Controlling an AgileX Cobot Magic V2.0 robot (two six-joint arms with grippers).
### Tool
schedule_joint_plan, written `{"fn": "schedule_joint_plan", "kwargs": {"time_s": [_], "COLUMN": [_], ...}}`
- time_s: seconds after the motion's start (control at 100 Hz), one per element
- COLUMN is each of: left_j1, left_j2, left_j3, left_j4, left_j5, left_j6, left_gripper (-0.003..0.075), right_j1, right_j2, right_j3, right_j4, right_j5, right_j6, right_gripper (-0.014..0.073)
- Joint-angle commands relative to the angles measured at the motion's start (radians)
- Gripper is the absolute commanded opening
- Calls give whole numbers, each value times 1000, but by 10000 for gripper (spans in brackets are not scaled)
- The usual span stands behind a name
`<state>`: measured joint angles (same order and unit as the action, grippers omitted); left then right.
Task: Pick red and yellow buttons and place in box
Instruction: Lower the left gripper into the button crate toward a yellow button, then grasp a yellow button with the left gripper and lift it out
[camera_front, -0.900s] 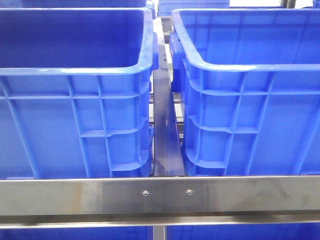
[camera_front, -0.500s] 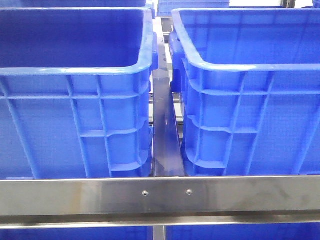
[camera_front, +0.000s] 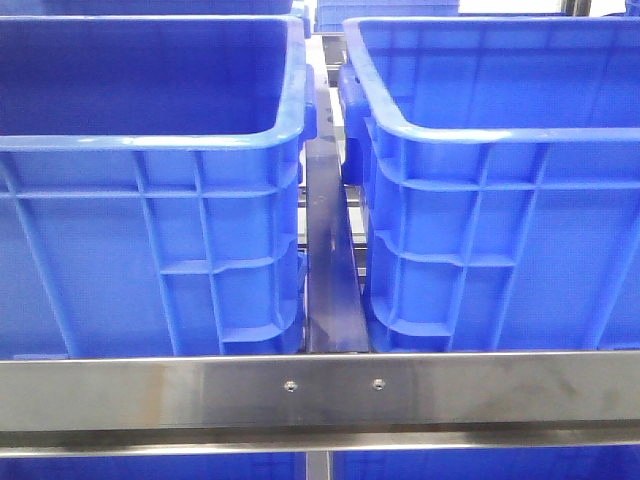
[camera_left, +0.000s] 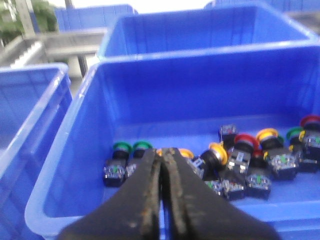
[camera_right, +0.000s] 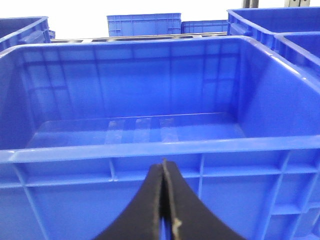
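In the front view we see two blue crates side by side: one (camera_front: 150, 200) fills the left of the frame, the other (camera_front: 500, 200) the right, with a dark rail (camera_front: 330, 260) running between them and a steel bar (camera_front: 320, 390) crossing the bottom of the frame. Neither arm shows here, and we cannot see to the crates' floors.

In the left wrist view our left gripper (camera_left: 163, 165) sits at the bottom centre, its dark fingers pressed together with nothing between them. Beyond it is a blue crate (camera_left: 75, 150) holding a cluster of push buttons along its floor. A yellow button (camera_left: 218, 153) lies near the centre, just right of the fingertips, and a red button (camera_left: 246, 141) lies to its right, touching neighbouring pieces. Green-capped ones (camera_left: 121, 148) lie at centre left.

In the right wrist view our right gripper (camera_right: 163, 172) is also closed on nothing, at the bottom centre, in front of the near wall of the box (camera_right: 150, 150), whose floor is bare apart from reflections.
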<state>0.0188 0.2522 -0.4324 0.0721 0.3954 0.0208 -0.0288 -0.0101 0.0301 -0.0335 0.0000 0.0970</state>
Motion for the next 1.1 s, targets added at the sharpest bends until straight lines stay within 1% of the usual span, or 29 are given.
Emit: {"fn": "schedule_joint_plan", "kwargs": {"time_s": [0.0,0.07,0.11,0.16,0.19,0.21,0.26,0.28,0.31,0.33,0.38,0.46,0.53,0.7,0.77,0.87,0.9,1.02,1.09], "left_j1": [1,1,1,1,1,1,1,1,1,1,-5,-23,-53,-121,-138,-147,-147,-147,-147], "left_j2": [126,220,269,338,388,417,484,512,550,577,634,731,816,1023,1098,1190,1213,1290,1326], "left_j3": [-111,-172,-203,-251,-275,-293,-333,-350,-373,-391,-435,-507,-580,-764,-832,-907,-925,-972,-984], "left_j4": [-1,-1,-1,-3,-8,-12,-22,-22,-22,-22,-22,-22,-22,-22,-22,-22,-22,-13,-13], "left_j5": [-5,37,70,102,116,127,148,157,170,180,208,259,317,496,560,653,678,688,686], "left_j6": [-5,-5,-5,-5,-5,-5,-5,-5,-5,-5,-5,1,37,221,299,461,486,512,557], "left_gripper": [-18,13,64,150,223,255,379,407,472,504,549,556,556,556,556,556,556,556,556], "right_j1": [-1,-1,-1,-1,-1,-1,-1,-1,-1,-1,-1,-1,-1,-1,-1,-1,-1,-1,-1], "right_j2": [-24,-24,-24,-24,-24,-24,-24,-24,-24,-24,-24,-24,-24,-24,-24,-24,-24,-24,-24], "right_j3": [-18,-18,-18,-18,-18,-18,-18,-18,-18,-18,-18,-18,-18,-18,-18,-18,-18,-18,-18], "right_j4": [-9,-9,-9,-9,-9,-9,-9,-9,-9,-9,-9,-9,-9,-9,-9,-9,-9,-9,-9], "right_j5": [-77,-77,-77,-77,-77,-77,-77,-77,-77,-77,-77,-77,-77,-77,-77,-77,-77,-77,-77], "right_j6": [-3,-3,-3,-3,-3,-3,-3,-3,-3,-3,-3,-3,-3,-3,-3,-3,-3,-3,-3], "right_gripper": [-60,-60,-60,-60,-60,-60,-60,-60,-60,-60,-60,-60,-60,-60,-60,-60,-60,-60,-60]}}
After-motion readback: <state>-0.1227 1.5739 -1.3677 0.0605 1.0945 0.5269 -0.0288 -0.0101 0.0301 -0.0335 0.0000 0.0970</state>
